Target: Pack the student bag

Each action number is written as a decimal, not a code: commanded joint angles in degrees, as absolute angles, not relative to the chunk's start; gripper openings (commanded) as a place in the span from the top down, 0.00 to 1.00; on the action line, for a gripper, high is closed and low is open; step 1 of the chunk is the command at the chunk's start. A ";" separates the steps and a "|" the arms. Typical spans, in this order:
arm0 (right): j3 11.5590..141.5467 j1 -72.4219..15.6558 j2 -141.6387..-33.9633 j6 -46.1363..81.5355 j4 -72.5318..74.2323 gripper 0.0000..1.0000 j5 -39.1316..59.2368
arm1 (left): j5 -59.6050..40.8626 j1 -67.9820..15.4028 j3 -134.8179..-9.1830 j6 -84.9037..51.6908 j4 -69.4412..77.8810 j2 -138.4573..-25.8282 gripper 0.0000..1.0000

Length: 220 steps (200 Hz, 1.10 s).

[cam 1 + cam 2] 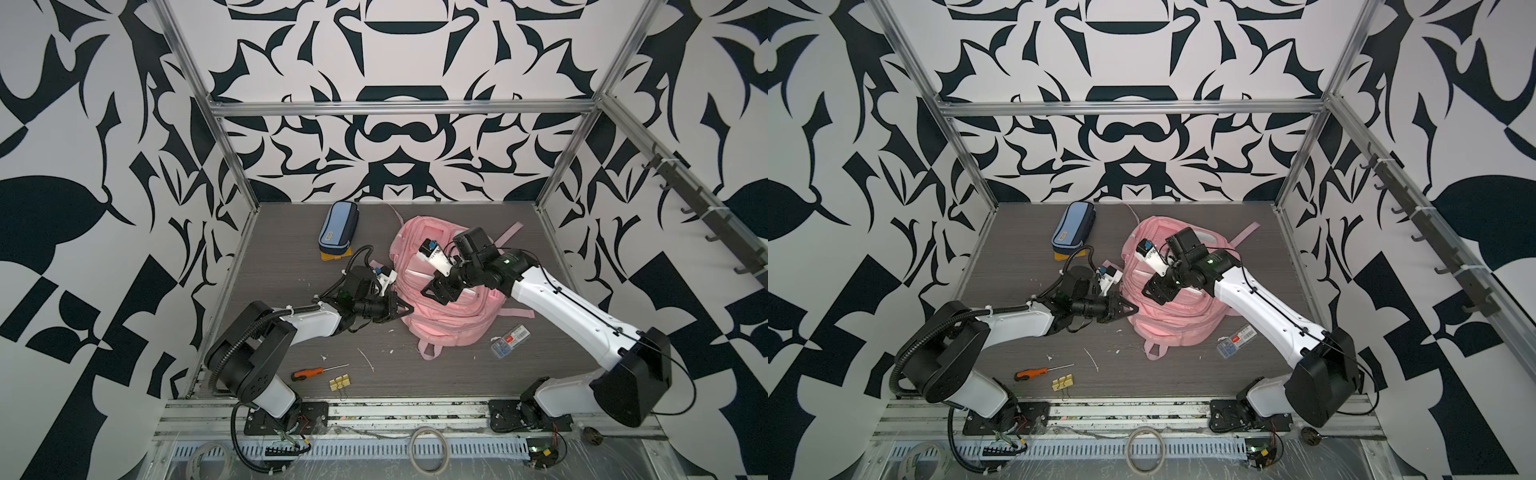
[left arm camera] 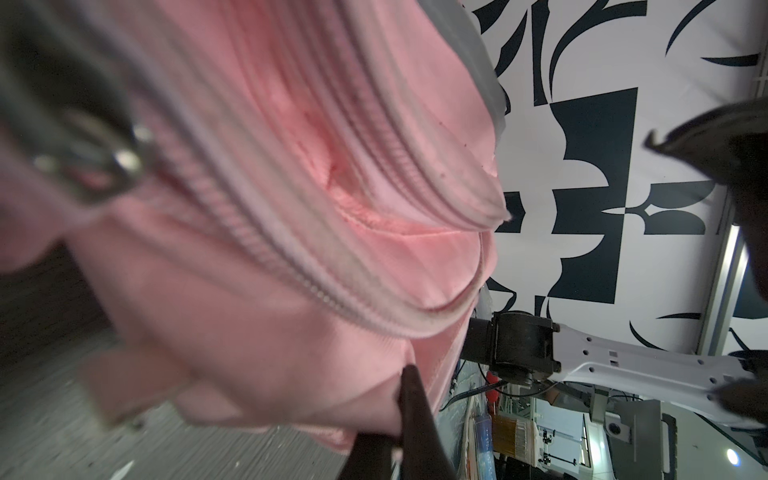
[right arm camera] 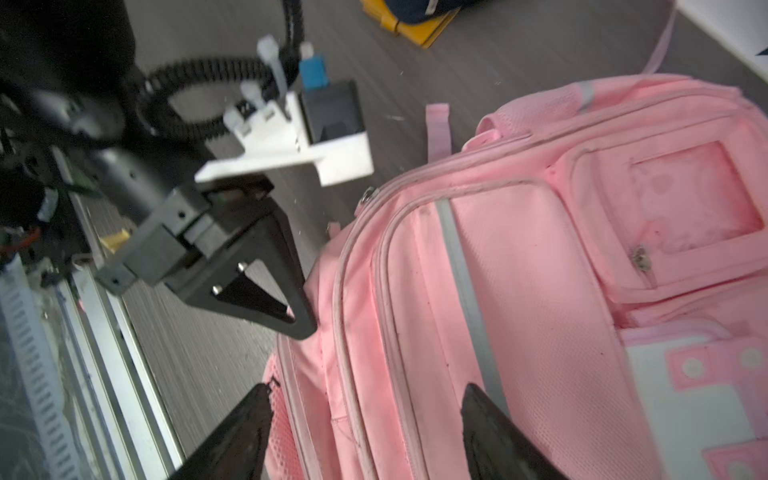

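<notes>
The student bag point(image 1: 453, 320) point(image 1: 1179, 328) is a large pink backpack lying front side up in the middle of the table. My left gripper point(image 1: 409, 309) point(image 1: 1133, 309) is shut, and it pinches pink fabric at the bag's left edge. In the left wrist view the bag point(image 2: 291, 208) fills most of the frame around that gripper point(image 2: 405, 386). My right gripper point(image 1: 438, 293) point(image 1: 1156, 293) hovers open just over the bag's front panel. In the right wrist view the right gripper point(image 3: 365, 411) spans zip seams of the bag point(image 3: 540, 291) with nothing held. The left gripper point(image 3: 305, 328) touches the bag's side there.
A blue pencil case point(image 1: 338, 226) lies at the back left on a yellow item point(image 1: 332, 255). An orange-handled screwdriver point(image 1: 309, 374) and a binder clip point(image 1: 340, 382) lie near the front. A clear plastic box point(image 1: 509, 340) sits right of the bag under my right arm.
</notes>
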State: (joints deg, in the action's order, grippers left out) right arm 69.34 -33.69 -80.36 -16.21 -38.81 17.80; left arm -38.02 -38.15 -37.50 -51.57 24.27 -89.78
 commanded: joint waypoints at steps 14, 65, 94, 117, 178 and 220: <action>68.97 -34.28 -83.23 -21.67 -37.72 0.26 8.47 | -41.07 -38.06 -38.03 -51.66 26.87 -87.96 1.00; 70.05 -35.77 -90.09 -27.30 -36.78 0.41 1.82 | -40.56 -38.06 -37.44 -51.80 26.63 -86.93 1.00; 70.27 -36.56 -91.01 -31.09 -36.56 0.71 -3.96 | -40.17 -38.06 -37.00 -51.61 25.63 -86.19 1.00; 69.74 -37.52 -88.72 -34.24 -35.36 1.00 -6.57 | -40.34 -38.06 -36.90 -49.00 20.80 -84.66 1.00; 67.70 -38.23 -80.78 -40.21 -34.89 1.00 0.02 | -31.88 -36.54 -44.08 -26.96 -16.89 -69.70 0.28; 68.96 -38.23 -78.66 -42.93 -38.39 1.00 5.54 | -28.88 -33.94 -51.39 -15.71 -28.57 -68.27 0.39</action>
State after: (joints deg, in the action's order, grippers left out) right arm 66.89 -37.85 -82.02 -39.48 -38.22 -0.16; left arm -31.62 -35.16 -47.62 -26.13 -16.51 -67.75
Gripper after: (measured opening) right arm 0.065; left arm 0.645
